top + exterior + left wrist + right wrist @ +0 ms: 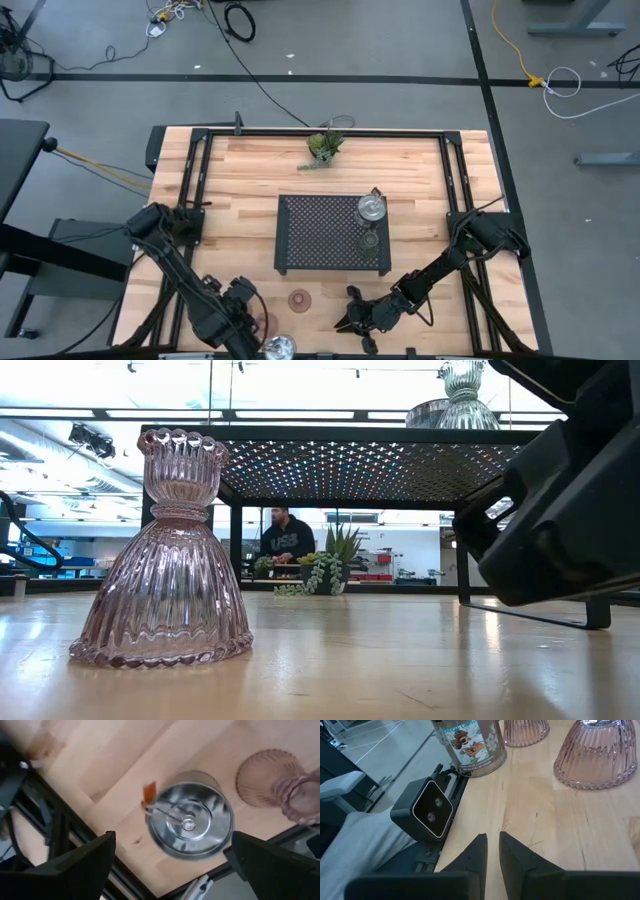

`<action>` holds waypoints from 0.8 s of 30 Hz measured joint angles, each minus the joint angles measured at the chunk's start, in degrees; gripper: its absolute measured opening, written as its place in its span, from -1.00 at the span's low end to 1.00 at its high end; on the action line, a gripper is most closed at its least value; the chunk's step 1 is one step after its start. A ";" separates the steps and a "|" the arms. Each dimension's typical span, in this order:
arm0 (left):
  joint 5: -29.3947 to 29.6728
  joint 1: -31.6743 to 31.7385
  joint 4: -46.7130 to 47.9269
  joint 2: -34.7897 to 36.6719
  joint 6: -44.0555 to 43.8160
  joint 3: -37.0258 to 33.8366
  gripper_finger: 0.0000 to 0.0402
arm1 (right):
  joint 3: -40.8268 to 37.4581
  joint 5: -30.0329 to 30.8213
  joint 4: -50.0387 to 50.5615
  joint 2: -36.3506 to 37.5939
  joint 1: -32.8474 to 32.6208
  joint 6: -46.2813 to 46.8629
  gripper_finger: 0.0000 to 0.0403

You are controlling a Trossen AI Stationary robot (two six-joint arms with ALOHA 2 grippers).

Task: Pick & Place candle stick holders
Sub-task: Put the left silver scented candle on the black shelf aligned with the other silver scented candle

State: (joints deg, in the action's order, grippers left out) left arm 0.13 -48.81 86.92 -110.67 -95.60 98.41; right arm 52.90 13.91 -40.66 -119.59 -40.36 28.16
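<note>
Progress looks partial. Two pieces already stand on top of the black perforated rack (333, 233) in the middle of the worktop (250, 170), toward its right end: a silver tin candle (371, 207) at the rack's far right corner and an olive-green holder (369, 241) just nearer the front.

Left to move, as far as I can judge, are the pieces by the worktop's front edge: a pink ribbed glass holder (299, 299) standing upright on bare wood, a second pink one (300, 795), and a silver tin candle (189, 815) right at the front edge.

The left claw (170, 865) hangs over that tin with its fingers spread wide, gripping nothing. The right claw (492, 851) hovers low near the front edge, nearly closed and empty.

A plant sprig (325, 148) sits at the far edge.
</note>
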 joint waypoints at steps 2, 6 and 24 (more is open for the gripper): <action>-0.14 0.00 -1.13 0.00 0.15 -0.67 0.99 | 0.00 0.02 0.00 0.00 0.00 -0.02 -0.77; -0.03 0.04 -4.05 0.02 0.44 -1.07 0.99 | 0.00 0.02 0.00 0.00 0.02 -0.09 -0.77; -2.17 -0.95 -6.99 0.08 -1.27 -5.29 0.99 | 0.00 0.09 -0.17 0.00 0.00 -0.11 -0.77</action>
State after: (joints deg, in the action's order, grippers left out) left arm -2.04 -49.76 79.94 -110.59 -96.87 93.12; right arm 52.90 14.00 -40.84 -119.59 -40.36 28.05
